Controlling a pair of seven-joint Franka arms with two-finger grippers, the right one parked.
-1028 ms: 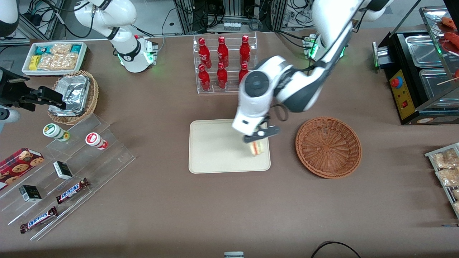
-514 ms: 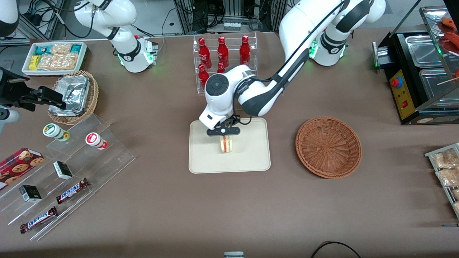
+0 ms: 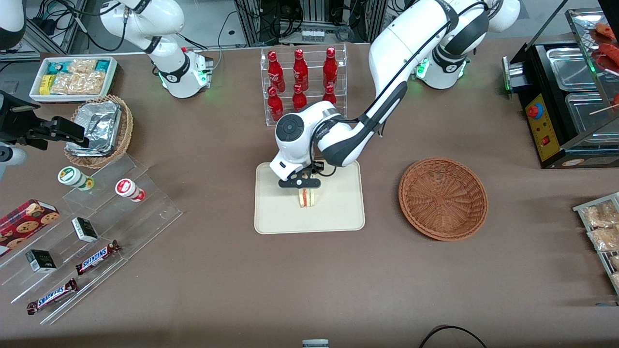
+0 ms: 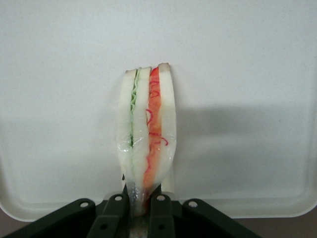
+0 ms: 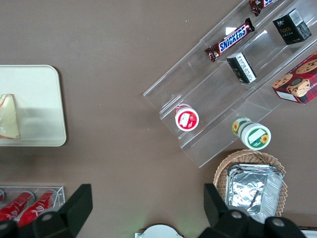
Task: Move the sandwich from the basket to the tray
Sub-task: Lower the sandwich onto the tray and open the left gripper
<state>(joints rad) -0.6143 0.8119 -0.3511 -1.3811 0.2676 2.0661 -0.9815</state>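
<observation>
The tool (image 3: 305,173) was clamped on the sandwich (image 3: 307,197), over the tray (image 3: 338,212). The placing step was underway; next probably lowering and release, well clear of the basket (image 3: 443,198).

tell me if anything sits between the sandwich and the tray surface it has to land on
Nothing visible does. The gripper is shut on the sandwich directly over the tray, roughly at its middle. The tray surface around and below the sandwich is bare, and the basket sits off toward the working arm's end of the table, holding nothing.
</observation>
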